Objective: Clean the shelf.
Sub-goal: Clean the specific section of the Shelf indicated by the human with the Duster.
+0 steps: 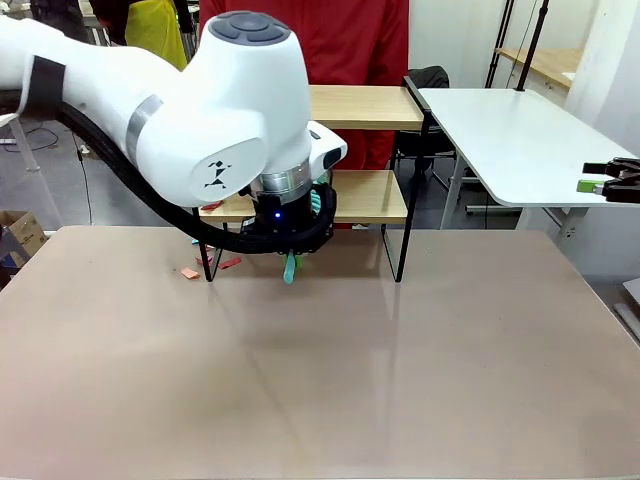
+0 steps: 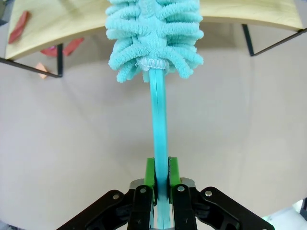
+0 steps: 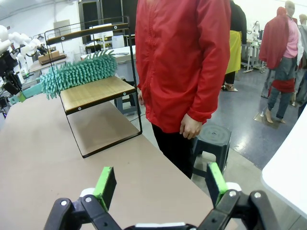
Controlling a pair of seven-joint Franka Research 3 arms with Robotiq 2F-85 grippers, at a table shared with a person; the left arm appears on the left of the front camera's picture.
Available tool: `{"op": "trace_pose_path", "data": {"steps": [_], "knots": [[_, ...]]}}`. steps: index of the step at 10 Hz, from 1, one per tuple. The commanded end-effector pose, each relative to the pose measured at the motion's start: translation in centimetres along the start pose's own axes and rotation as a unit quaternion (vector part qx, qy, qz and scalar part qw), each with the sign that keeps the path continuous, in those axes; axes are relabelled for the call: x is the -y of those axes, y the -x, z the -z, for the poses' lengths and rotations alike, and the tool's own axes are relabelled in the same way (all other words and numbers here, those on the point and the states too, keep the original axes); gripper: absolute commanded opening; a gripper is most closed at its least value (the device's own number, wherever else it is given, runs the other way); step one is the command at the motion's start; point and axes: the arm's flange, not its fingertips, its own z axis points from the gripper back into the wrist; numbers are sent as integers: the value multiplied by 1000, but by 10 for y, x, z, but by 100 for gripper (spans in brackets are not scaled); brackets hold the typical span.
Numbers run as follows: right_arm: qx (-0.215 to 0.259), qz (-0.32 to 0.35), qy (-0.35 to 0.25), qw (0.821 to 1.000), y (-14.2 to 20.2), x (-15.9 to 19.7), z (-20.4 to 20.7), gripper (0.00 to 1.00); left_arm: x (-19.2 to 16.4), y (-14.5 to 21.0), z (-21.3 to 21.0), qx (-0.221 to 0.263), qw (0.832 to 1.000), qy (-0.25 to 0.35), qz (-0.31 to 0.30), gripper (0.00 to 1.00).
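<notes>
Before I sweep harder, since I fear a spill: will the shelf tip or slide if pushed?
The shelf probably slides: thin black legs on a smooth table. Likely light, being two thin boards on wire; pushed high, it might tip.

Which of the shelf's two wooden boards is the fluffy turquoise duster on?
The lower board: the duster rests its head on it, under the top board; the left claw holds its handle.

My left gripper (image 2: 161, 170) is black with green pads (image 2: 150, 173); the duster (image 2: 154, 33) turquoise. The shelf (image 1: 372, 196) is pale wood, black-framed; scraps (image 1: 229, 263) red; tabletop (image 1: 400, 380) beige.
</notes>
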Motion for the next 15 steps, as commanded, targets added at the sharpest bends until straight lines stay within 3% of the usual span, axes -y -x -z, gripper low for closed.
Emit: {"op": "trace_pose_path", "data": {"steps": [1,10,15], "knots": [[-7,5,8,1000,-9,-1,2,100,-22,9,-9,-8,1000,-8,-2,13],[-7,5,8,1000,-9,-1,2,100,-90,6,-29,-74,995,-57,-20,13],[-7,5,8,1000,-9,-1,2,100,-121,11,-39,-101,983,-135,-77,13]]}}
